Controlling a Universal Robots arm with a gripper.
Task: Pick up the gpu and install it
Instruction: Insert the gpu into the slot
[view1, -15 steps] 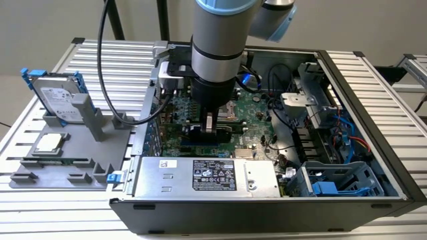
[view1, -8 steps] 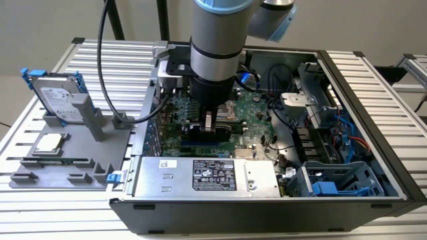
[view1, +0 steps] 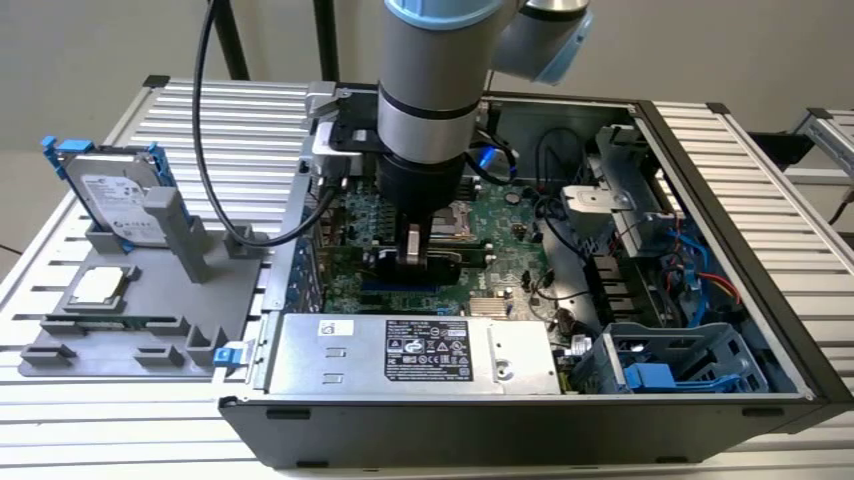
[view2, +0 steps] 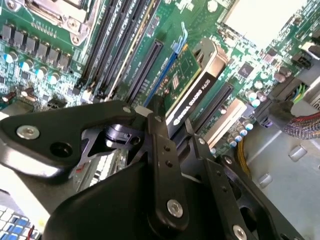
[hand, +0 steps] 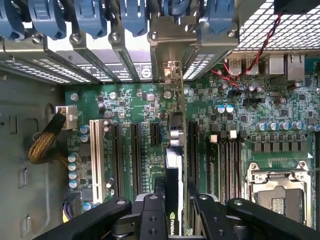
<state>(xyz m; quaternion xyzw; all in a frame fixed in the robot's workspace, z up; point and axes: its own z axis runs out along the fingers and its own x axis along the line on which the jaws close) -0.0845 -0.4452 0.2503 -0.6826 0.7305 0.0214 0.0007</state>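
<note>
gripper (view2: 172, 132): fingers closed on the gpu (view2: 192, 92) | gpu: held edge-on, just above motherboard (hand: 135, 105) slots | place: inside open computer case (view1: 747, 260) | hard drive (view1: 118, 195): upright in grey stand outside

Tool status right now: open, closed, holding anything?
Tool: closed on the gpu, held on edge over the motherboard slots inside the open computer case.

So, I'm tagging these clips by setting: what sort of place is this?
Probably a lab or test bench for computer assembly: an open computer case lies on a ribbed metal table, a grey parts fixture stands beside it, and the gripper holds the gpu over the motherboard.
</note>
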